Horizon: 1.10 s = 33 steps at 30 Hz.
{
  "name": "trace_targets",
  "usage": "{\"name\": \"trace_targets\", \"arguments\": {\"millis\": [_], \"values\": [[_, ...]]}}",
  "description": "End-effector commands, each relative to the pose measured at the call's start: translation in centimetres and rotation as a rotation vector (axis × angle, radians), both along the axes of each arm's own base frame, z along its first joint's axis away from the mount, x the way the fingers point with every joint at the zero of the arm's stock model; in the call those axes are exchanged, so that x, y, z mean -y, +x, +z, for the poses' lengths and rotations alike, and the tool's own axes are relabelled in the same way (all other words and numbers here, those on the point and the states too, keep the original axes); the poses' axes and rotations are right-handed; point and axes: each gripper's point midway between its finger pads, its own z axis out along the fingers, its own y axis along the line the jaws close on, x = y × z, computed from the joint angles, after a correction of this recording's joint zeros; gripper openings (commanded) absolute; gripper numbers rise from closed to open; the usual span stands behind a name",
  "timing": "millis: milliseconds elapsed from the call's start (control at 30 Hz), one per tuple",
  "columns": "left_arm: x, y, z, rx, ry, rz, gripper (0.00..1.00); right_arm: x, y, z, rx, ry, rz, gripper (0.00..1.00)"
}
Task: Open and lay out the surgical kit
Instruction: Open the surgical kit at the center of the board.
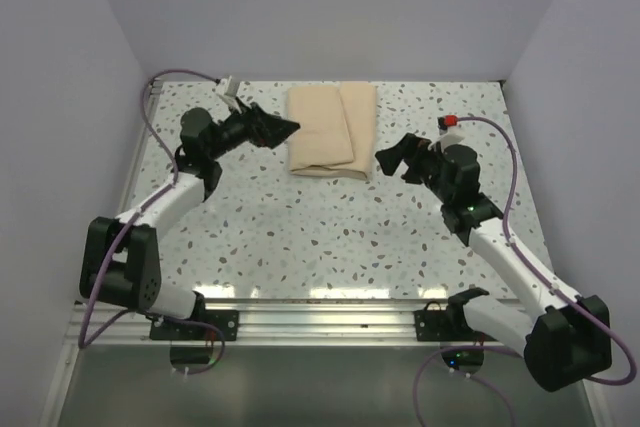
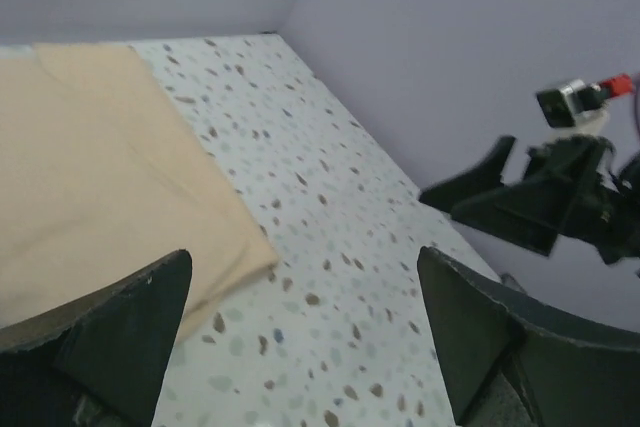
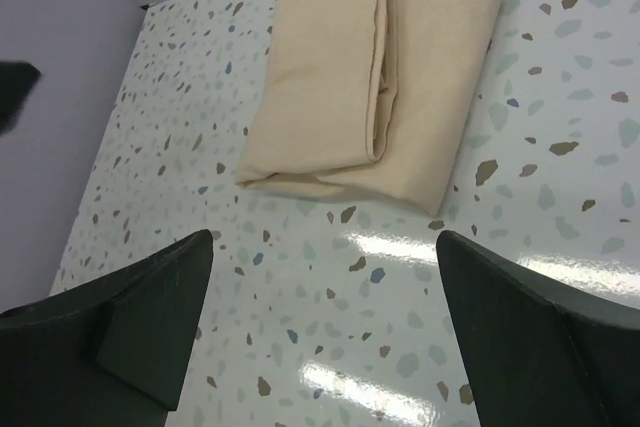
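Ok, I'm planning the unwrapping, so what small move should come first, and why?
Probably ease the right gripper toward the flap edge down the middle of the cloth bundle: it lies folded, untouched, that edge opens rightward, and both this and the left gripper stand open and empty.

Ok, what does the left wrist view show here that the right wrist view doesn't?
Only the left wrist view: the right tool seen from outside, open, with its wrist camera above it, against the side wall. Only the right wrist view: the cloth bundle with its whole near end and the overlapping fold down its middle. Both: the beige bundle folded on the speckled table, nothing touching it, framed by that arm's own open tool.
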Motion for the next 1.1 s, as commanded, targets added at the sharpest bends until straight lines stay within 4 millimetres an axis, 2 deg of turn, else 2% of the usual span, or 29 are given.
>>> {"name": "trace_targets", "arguments": {"millis": [0,33,67,100,133,167,200,233,267,300,333,367,433,500,533,567,633,700,733,767,800,833,867,900,1067], "values": [[-0.3,2.7,5.6,0.185,0.304,0.348,1.0,-0.4,0.0,1.6,0.02,-0.038,-0.01,0.98],[-1.0,3.0,7.1,0.231,0.381,0.443,1.0,-0.1,0.2,1.7,0.017,-0.058,-0.044,0.98],[-3.2,3.3,8.0,0.237,0.437,0.617,1.0,0.2,0.3,1.0,-0.009,-0.083,-0.066,0.98],[-3.2,2.9,8.5,0.266,0.449,0.655,1.0,0.6,0.5,0.8,-0.011,-0.093,-0.088,0.98],[-3.9,2.9,7.1,0.26,0.464,0.685,1.0,1.3,0.6,-0.1,-0.04,-0.116,-0.128,0.98],[-4.3,3.5,7.9,0.312,0.414,0.729,1.0,1.6,0.8,-1.3,-0.074,-0.135,-0.146,0.98],[-4.5,4.1,6.9,0.32,0.424,0.734,1.0,1.6,1.0,-2.2,-0.091,-0.138,-0.154,0.98],[-3.9,5.6,4.3,0.263,0.483,0.719,0.99,1.6,1.1,-3.0,-0.108,-0.141,-0.156,0.98],[-3.7,6.4,3.2,0.227,0.514,0.715,0.95,1.5,1.1,-3.6,-0.12,-0.144,-0.154,0.98],[-3.0,7.0,2.1,0.2,0.536,0.694,0.93,1.3,1.5,-4.0,-0.112,-0.134,-0.156,0.98],[-1.6,7.4,2.2,0.204,0.538,0.666,0.93,1.3,1.5,-4.7,-0.124,-0.137,-0.159,0.98],[-0.7,8.0,-0.1,0.175,0.576,0.64,0.93,1.4,1.7,-5.0,-0.131,-0.143,-0.168,0.98],[0.5,9.0,-1.8,0.155,0.656,0.679,0.91,1.3,1.9,-6.2,-0.172,-0.171,-0.164,0.97],[1.4,9.4,-2.8,0.145,0.726,0.708,0.85,0.7,1.9,-6.6,-0.183,-0.17,-0.131,0.94],[2.0,10.0,-2.2,0.162,0.749,0.713,0.82,0.6,1.9,-6.9,-0.189,-0.171,-0.123,0.94],[2.6,10.3,-4.5,0.136,0.812,0.694,0.82,0.4,1.9,-6.9,-0.19,-0.168,-0.116,0.95],[4.1,10.8,-6.1,0.142,0.878,0.697,0.82,0.1,2.0,-7.1,-0.199,-0.167,-0.101,0.95],[5.6,10.6,-6.9,0.153,0.913,0.702,0.82,-0.1,2.1,-7.3,-0.208,-0.167,-0.094,0.95],[6.5,10.9,-6.5,0.17,0.915,0.702,0.82,-0.2,2.1,-7.3,-0.212,-0.166,-0.088,0.95],[7.4,11.1,-8.0,0.167,0.944,0.688,0.81,-0.3,2.1,-7.5,-0.22,-0.168,-0.086,0.95],[8.7,10.7,-8.3,0.182,0.956,0.672,0.81,-0.3,2.1,-7.5,-0.226,-0.168,-0.083,0.95],[9.7,11.0,-7.7,0.2,0.951,0.672,0.79,-0.5,2.1,-7.5,-0.229,-0.167,-0.075,0.95],[10.6,10.9,-9.4,0.193,0.987,0.651,0.79,-0.5,2.1,-7.6,-0.232,-0.169,-0.077,0.95],[11.6,10.6,-9.6,0.201,1.0,0.645,0.78,-0.4,2.1,-7.7,-0.234,-0.169,-0.077,0.95],[13.9,10.3,-11.9,0.216,1.058,0.633,0.76,-0.5,2.1,-7.6,-0.235,-0.165,-0.075,0.95]]}}
